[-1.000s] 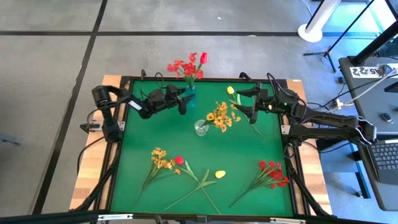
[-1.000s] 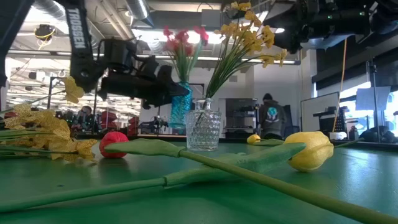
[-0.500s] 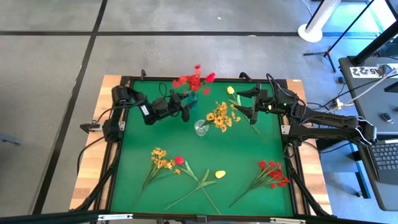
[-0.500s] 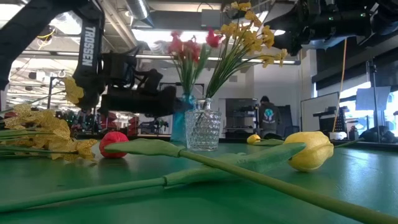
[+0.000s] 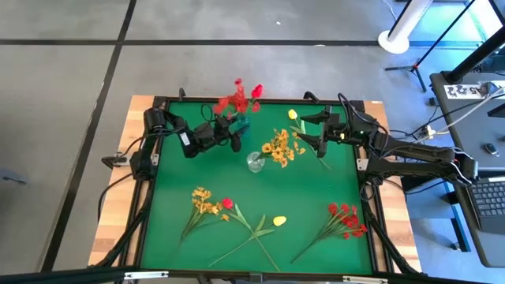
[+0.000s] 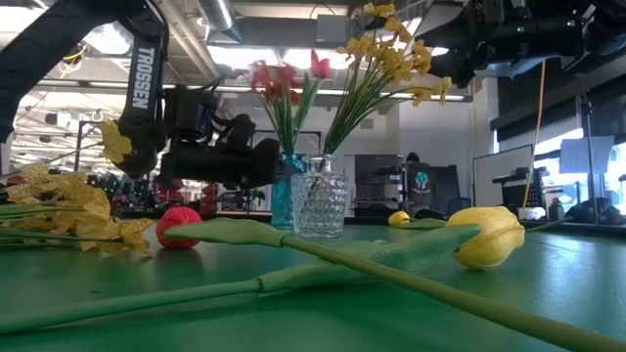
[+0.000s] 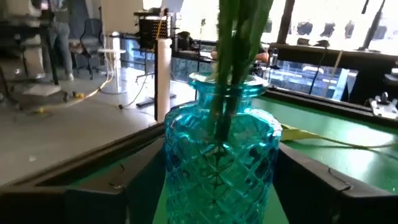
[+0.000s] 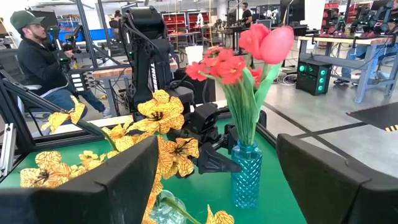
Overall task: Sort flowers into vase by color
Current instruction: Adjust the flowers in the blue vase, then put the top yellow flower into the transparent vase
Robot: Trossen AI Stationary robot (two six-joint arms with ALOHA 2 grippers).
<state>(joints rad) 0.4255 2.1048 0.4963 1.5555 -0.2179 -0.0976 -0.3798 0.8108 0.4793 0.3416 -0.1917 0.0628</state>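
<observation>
High view: overhead, straight down, takes in the whole green felt tabletop [image 5: 237, 181] and both arms.

Low view: at tabletop height from the near edge, level toward the room; a yellow bud on a green stem [image 6: 486, 237] lies close to the lens.

Left wrist view: very near the teal faceted glass vase [image 7: 219, 155], facing the far rail and the room.

Right wrist view: farther back, facing left across the tabletop.

Shared: teal vase in all four views; clear cut-glass vase [image 6: 319, 198] in high, low and right wrist views.
</observation>
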